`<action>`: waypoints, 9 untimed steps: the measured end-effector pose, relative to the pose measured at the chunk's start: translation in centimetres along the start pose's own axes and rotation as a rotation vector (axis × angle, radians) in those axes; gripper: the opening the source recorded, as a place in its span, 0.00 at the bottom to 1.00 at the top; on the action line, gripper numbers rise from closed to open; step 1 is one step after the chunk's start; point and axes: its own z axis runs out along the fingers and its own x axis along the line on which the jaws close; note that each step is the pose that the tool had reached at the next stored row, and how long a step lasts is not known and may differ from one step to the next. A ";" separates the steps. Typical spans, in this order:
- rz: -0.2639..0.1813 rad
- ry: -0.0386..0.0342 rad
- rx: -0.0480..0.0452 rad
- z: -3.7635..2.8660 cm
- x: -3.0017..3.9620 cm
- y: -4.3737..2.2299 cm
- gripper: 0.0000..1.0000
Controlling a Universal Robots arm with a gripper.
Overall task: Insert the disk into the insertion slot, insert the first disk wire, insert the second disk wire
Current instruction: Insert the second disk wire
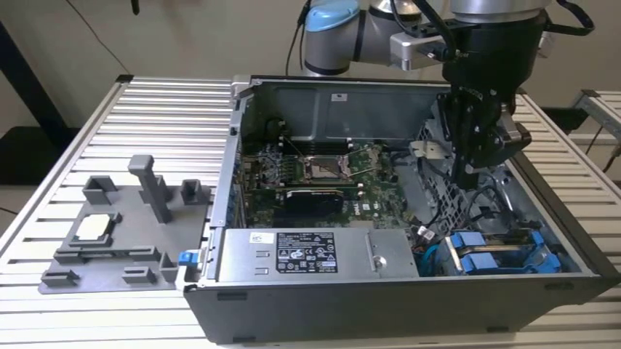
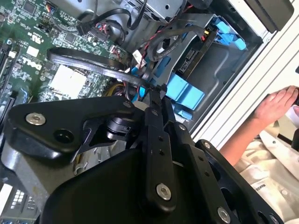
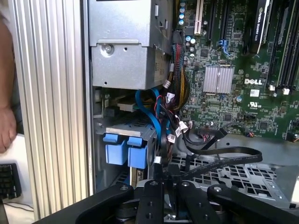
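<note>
Showing just its bright blue carrier handle, silver body and white label hidden inside the insertion slot [image 3: 125, 132]: the disk [image 1: 482, 262], seated at lower right of the exterior view beside a second blue-framed drive [image 1: 466, 243]; hard to tell which is which. Long axis running across the frame, handle end toward the exterior view's left. Clamped shut on the end of a black flat cable [image 2: 84, 60]: the gripper [image 3: 167, 179], at about the level of the computer case's open top, its body partly cut off in both wrist views. Beyond the case wall, partly seen: a person's hand [image 2: 280, 100].
</note>
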 end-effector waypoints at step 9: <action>-0.001 0.0006 -0.0032 0.18 0.59 -0.25 0.16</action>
